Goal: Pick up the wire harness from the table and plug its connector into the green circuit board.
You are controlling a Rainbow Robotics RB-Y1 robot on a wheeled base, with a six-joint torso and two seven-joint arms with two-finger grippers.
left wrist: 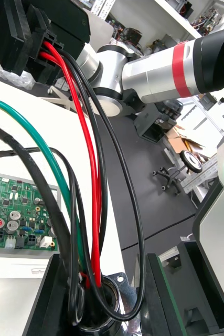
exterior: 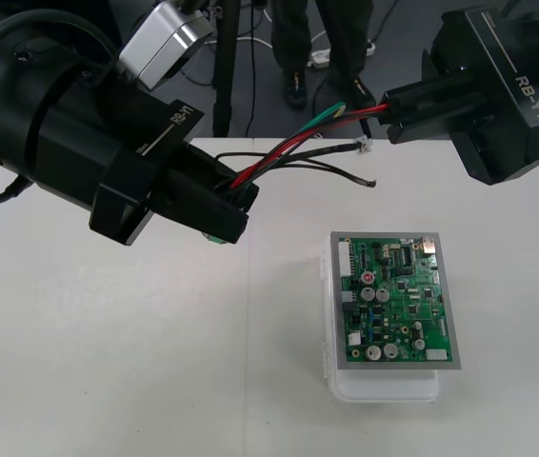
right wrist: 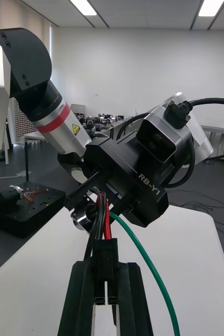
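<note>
The wire harness (exterior: 293,143) hangs stretched in the air between both grippers, above the far part of the table. My left gripper (exterior: 239,204) is shut on its round metal socket (left wrist: 109,295), with the flange between the black fingers (left wrist: 50,294). My right gripper (exterior: 390,111) is shut on the small black plug (right wrist: 105,258) at the other end. Red and black wires (left wrist: 89,178) run from socket to plug; the green one hangs loose. The green circuit board (exterior: 394,299) lies flat on its white base (exterior: 385,387), to the right of the table's middle, below and apart from both grippers.
Thin loose black leads (exterior: 344,172) with a small white end (exterior: 365,143) trail from the harness near the table's far edge. Dark floor with cables lies beyond that edge. The table (exterior: 108,362) is bare left of the board.
</note>
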